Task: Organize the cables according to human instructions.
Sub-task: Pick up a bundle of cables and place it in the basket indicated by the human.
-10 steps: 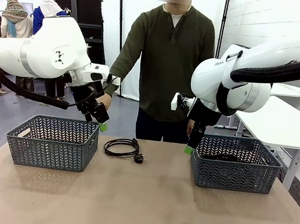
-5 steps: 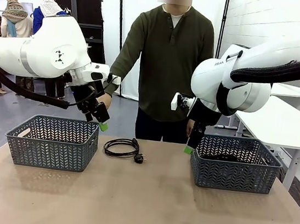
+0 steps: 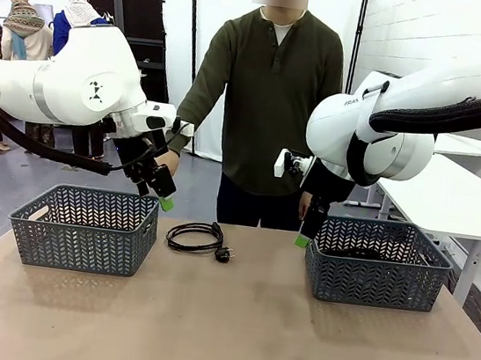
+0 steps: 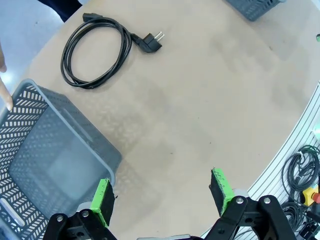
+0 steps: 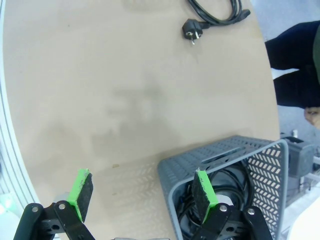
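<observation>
Brown tabletop (image 3: 222,320) carries two grey baskets, with a person (image 3: 268,104) standing at the far edge. One coiled cable (image 3: 195,235) lies between the baskets, nearer the left basket (image 3: 83,229), its plug (image 3: 223,253) trailing toward the middle. More black cable (image 5: 227,187) sits inside the right basket (image 3: 376,273); how many coils, I cannot tell.

The loose cable looks light and floppy, likely to sag and uncoil if lifted by a single strand. Pinching across the bundled strands of the loop seems safer than taking the hard, small plug.

Left tool (image 3: 160,194) hangs above the left basket's far right corner, angled down toward the cable, jaws wide apart and empty. Right tool (image 3: 308,229) points almost straight down over the right basket's near-left rim, jaws likewise spread and holding nothing.
</observation>
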Available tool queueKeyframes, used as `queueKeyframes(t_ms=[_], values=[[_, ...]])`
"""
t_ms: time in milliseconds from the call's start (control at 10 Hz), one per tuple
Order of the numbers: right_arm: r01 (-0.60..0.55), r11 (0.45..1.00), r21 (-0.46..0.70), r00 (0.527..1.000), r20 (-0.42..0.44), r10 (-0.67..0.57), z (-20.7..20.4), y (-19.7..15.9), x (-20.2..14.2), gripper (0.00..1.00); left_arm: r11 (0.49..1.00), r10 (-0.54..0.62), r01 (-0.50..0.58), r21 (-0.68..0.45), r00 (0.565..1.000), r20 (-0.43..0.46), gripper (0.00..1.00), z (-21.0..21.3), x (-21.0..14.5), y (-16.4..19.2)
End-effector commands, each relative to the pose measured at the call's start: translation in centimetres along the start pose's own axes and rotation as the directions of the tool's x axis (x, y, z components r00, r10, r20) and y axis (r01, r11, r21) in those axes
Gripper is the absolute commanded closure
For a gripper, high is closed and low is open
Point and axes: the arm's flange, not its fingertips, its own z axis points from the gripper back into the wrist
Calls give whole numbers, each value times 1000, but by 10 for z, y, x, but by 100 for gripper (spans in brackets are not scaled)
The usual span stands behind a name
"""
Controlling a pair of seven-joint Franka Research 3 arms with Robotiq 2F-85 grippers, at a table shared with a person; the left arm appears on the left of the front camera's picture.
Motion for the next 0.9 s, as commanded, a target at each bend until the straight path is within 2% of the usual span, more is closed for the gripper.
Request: queueKeyframes(t_ms=[0, 200, 600, 800], values=[[7, 1000, -4, 1000, 0, -7, -1, 0, -1, 0, 992, 128, -127, 11, 991, -50, 0, 1, 20, 1], [7, 1000, -4, 1000, 0, -7, -1, 0, -1, 0, 964, 266, -264, 36, 958, -110, 0, -2, 48, -1], [7, 1000, -4, 1000, 0, -7, -1, 0, -1, 0, 920, 391, -383, 80, 903, -179, 0, -37, 100, -8], [7, 1000, -4, 1000, 0, -7, -1, 0, -1, 0, 898, 438, -425, 117, 889, -134, 0, -57, 117, -9]])
